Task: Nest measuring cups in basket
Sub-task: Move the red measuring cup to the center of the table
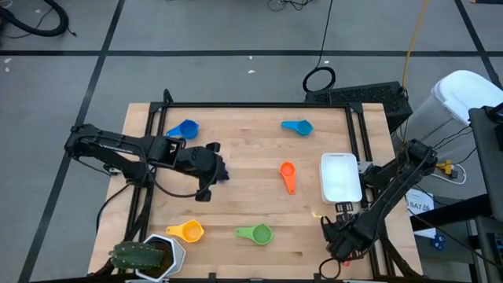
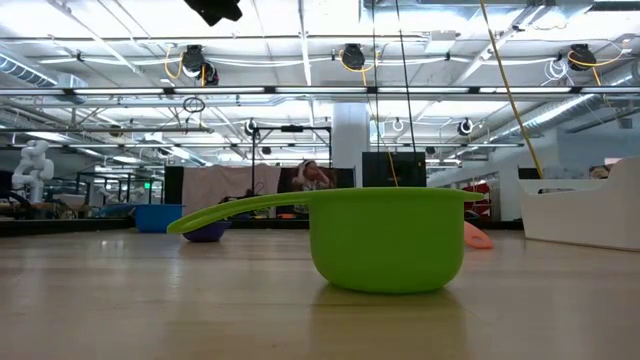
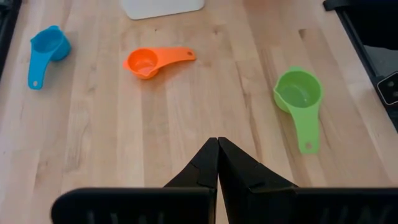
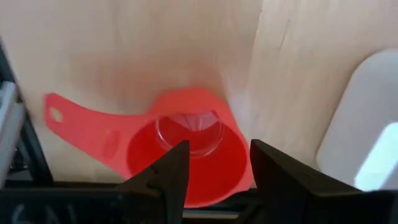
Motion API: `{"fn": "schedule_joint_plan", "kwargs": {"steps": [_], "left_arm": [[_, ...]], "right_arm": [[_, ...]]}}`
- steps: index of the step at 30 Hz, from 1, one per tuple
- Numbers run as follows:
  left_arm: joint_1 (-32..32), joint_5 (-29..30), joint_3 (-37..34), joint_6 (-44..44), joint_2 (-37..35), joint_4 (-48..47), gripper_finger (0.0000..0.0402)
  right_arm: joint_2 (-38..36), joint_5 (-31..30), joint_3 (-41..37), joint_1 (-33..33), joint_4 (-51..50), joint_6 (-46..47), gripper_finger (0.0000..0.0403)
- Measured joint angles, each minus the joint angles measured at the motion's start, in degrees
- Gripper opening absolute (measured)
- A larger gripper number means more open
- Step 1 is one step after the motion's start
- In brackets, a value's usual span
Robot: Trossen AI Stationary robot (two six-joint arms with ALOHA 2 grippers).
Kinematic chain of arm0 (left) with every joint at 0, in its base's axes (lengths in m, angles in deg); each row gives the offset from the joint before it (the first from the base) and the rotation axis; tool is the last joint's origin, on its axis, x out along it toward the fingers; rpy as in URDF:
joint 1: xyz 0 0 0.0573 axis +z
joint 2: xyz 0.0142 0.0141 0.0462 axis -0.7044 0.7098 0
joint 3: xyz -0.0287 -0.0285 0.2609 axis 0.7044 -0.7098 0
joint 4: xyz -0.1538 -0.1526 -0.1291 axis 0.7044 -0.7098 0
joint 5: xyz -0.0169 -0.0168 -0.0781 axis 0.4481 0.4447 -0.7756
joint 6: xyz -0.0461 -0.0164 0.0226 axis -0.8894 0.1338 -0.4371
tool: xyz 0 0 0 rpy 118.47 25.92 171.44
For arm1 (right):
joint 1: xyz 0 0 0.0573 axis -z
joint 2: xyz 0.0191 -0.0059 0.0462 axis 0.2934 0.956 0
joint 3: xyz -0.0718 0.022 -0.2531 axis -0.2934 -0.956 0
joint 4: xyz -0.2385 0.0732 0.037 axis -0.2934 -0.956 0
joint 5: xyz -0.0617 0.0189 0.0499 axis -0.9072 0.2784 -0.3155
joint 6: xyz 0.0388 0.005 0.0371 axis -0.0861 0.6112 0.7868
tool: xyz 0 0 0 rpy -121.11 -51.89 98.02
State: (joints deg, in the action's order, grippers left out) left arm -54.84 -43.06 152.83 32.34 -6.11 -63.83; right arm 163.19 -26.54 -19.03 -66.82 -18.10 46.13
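My right gripper (image 4: pixel 217 149) (image 1: pixel 339 240) is open at the table's near right corner, its fingers standing over the bowl of the red cup (image 4: pixel 143 149), which lies on the wood beside the white basket (image 4: pixel 367 118) (image 1: pixel 340 176). My left gripper (image 3: pixel 217 142) (image 1: pixel 222 171) is shut and holds nothing, left of centre above the table. An orange cup (image 1: pixel 288 174), a green cup (image 1: pixel 256 233) (image 2: pixel 385 240), a yellow cup (image 1: pixel 187 230), a blue cup (image 1: pixel 185 128) and a lighter blue cup (image 1: pixel 297 126) sit apart on the table. A dark blue cup (image 2: pixel 207 232) shows in the low view and, partly hidden by my left gripper, in the high view. My right gripper's fingers (image 4: pixel 177 168) stand above the red cup's bowl (image 4: pixel 205 124), pointing down at it. I cannot tell whether they touch the cup. The cup rests flat on the table with its handle (image 4: pixel 74 118) pointing away to one side.
A white hexagonal pot with a green plant (image 1: pixel 149 255) stands at the near left corner. A black frame (image 1: pixel 259 104) runs along the table's far and side edges. Bare wood lies between the orange cup and the left gripper.
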Motion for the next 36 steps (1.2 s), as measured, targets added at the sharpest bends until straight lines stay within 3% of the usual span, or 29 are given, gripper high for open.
{"fn": "schedule_joint_plan", "kwargs": {"steps": [8, 18, 29, 36], "left_arm": [[-0.2, 0.0, 0.0, 0.0, 0.0, 0.0, 0.001], [-0.2, 0.0, 0.0, 0.0, 0.0, 0.0, 0.001], [-0.2, 0.0, 0.0, 0.1, 0.0, 1.6, 0.001], [-0.2, 0.0, 0.0, 0.0, 0.0, 1.6, 0.001]], "right_arm": [[0.0, 0.1, -5.7, 0.0, 1.6, -0.9, 0.016], [0.0, 0.1, -11.2, 1.2, 12.4, -2.7, 0.016], [0.0, -1.9, -11.0, 10.3, 17.9, -14.3, 0.016], [0.0, -7.8, -7.7, 15.2, 21.9, -24.8, 0.016]]}}
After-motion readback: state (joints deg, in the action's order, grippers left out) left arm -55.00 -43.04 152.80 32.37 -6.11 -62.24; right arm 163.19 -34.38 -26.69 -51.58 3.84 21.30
